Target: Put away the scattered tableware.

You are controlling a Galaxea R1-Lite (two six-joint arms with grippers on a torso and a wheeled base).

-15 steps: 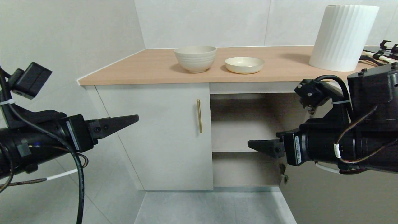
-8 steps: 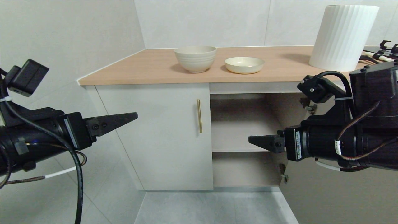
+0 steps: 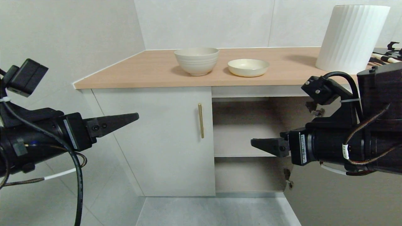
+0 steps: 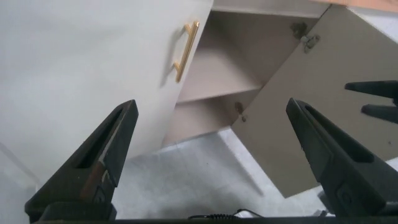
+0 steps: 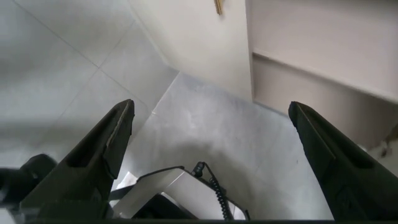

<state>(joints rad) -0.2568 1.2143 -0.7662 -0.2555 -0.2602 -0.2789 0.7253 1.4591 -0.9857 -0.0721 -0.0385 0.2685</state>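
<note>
A cream ribbed bowl and a shallow cream dish stand side by side on the wooden countertop. My left gripper hangs well below the counter in front of the shut cabinet door; its fingers are spread wide, open and empty. My right gripper hovers level with the shelf of the open cabinet bay. In the right wrist view its fingers stand far apart over the floor, holding nothing.
A tall white ribbed cylinder stands at the counter's right end, with dark tools behind it. The shut door has a gold handle. The right door is swung open beside my right arm. Grey floor lies below.
The head camera has shifted slightly, so the counter sits a little differently in view. Both arms have lifted slightly; the bowl and dish have not moved.
</note>
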